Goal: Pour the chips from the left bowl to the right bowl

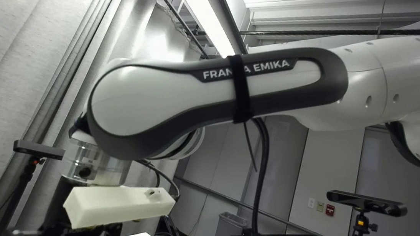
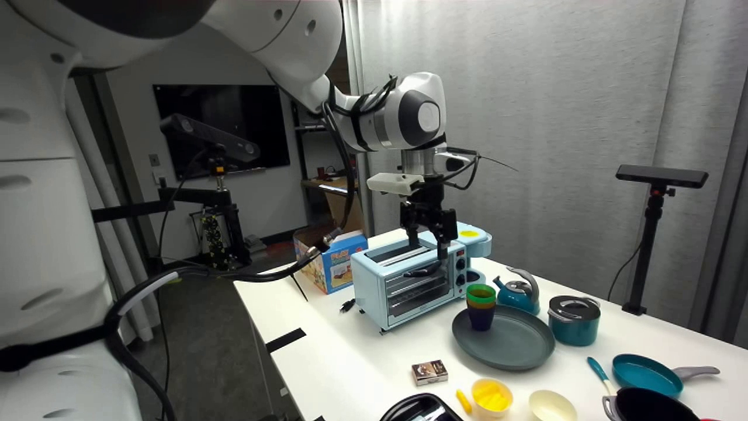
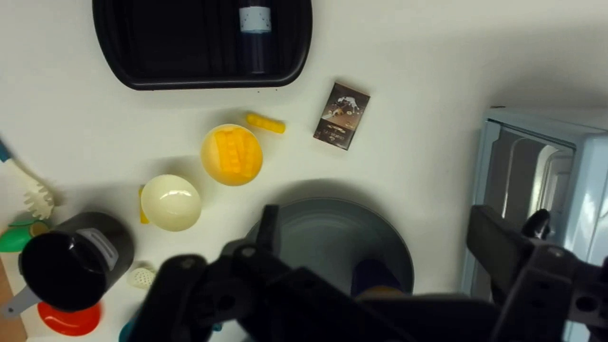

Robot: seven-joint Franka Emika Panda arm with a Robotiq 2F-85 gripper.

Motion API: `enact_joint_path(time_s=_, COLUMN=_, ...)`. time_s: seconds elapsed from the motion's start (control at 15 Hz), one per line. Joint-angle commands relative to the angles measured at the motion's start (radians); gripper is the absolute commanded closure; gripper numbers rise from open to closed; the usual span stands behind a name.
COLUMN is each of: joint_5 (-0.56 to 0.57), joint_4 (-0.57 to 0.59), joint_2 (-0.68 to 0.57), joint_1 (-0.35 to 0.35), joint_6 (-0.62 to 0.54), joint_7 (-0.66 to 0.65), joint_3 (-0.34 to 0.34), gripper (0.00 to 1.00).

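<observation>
A small cream bowl (image 3: 209, 159) holds several yellow crinkled chips (image 3: 233, 151) in the wrist view. A matching empty cream bowl (image 3: 171, 209) stands beside it, apart. Both also show at the bottom of an exterior view, the chip bowl (image 2: 492, 413) left of the empty bowl (image 2: 551, 407). One loose chip (image 3: 266, 123) lies beside the chip bowl. Another yellow piece (image 3: 143, 207) is partly hidden by the empty bowl. My gripper (image 2: 428, 247) is open, empty and pointing down, high over the table by the toaster oven, away from both bowls. Its fingers (image 3: 375, 221) are wide apart in the wrist view.
A light blue toaster oven (image 2: 403, 275) stands near the gripper. A grey plate (image 2: 514, 345) bears stacked cups (image 2: 481, 313). A small brown box (image 3: 342, 116), a black tray (image 3: 190, 81), a black pot (image 3: 97, 237), a kettle (image 2: 520, 297) and a teal pot (image 2: 575, 327) stand around.
</observation>
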State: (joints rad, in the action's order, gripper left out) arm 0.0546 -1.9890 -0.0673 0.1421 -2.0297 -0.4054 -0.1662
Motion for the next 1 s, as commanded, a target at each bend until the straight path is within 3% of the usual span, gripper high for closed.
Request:
enact_joint_path(time_s=0.0, joint_5=-0.001, joint_4=-0.037, joint_2=-0.021, joint_1=-0.01, joint_6=-0.028, joint_7=-0.025, joint_3=0.038, gripper=0.0)
enact_joint_path(time_s=0.93, joint_5=-0.071, joint_4=-0.137, joint_2=-0.217, joint_1=-0.017, joint_6=-0.292, joint_7=-0.021, joint_3=0.124, gripper=0.0)
